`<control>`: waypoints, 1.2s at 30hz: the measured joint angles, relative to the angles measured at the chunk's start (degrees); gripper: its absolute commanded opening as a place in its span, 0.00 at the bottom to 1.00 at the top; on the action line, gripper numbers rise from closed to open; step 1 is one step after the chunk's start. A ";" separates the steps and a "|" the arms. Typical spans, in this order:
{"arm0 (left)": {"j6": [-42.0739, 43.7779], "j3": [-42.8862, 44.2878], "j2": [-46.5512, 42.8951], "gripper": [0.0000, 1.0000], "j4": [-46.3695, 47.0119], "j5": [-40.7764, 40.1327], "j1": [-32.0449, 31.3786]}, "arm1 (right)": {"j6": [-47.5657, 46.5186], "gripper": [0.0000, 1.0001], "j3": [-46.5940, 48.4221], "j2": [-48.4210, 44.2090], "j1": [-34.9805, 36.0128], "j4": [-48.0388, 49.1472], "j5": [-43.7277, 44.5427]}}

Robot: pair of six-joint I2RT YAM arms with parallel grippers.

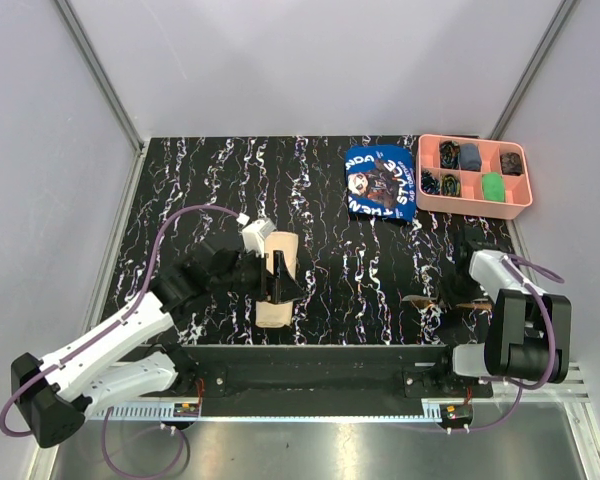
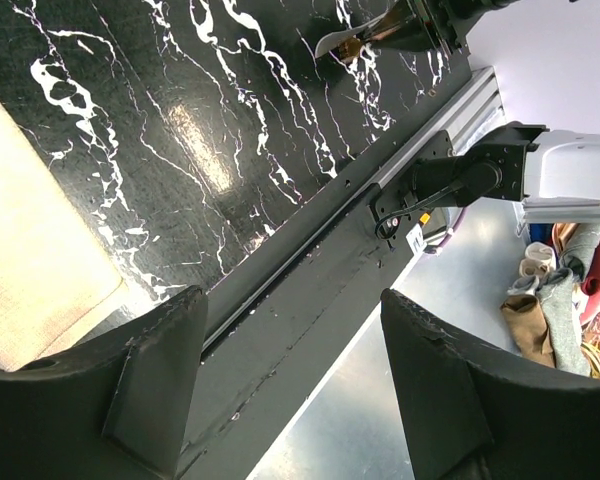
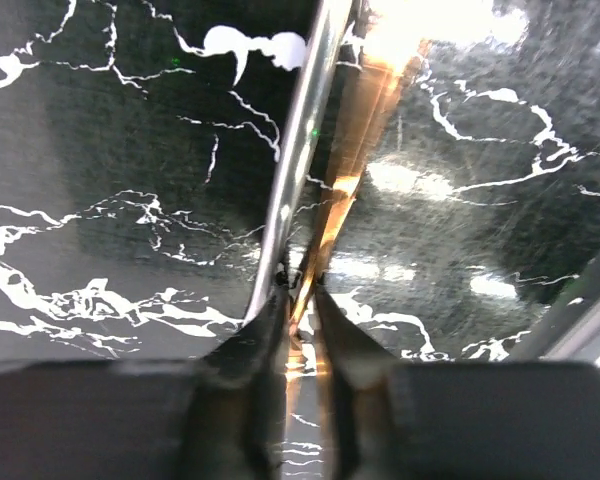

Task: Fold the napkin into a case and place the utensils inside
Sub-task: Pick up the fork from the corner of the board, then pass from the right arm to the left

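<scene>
Utensil clamped between right pincer tips (gold handle).

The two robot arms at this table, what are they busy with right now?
The right arm has its jaws pinched on the thin handle of one copper-coloured utensil, with a silver one beside it, lying at the near right of the black marble-patterned table. The left arm holds its jaws open and empty by the near end of the beige napkin, already folded into a narrow case. No utensil shows in it yet.
</scene>
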 measured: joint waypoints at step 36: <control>-1.88 6.73 8.55 0.72 -0.59 9.40 27.98 | -87.80 0.00 37.57 20.20 40.26 2.38 -22.80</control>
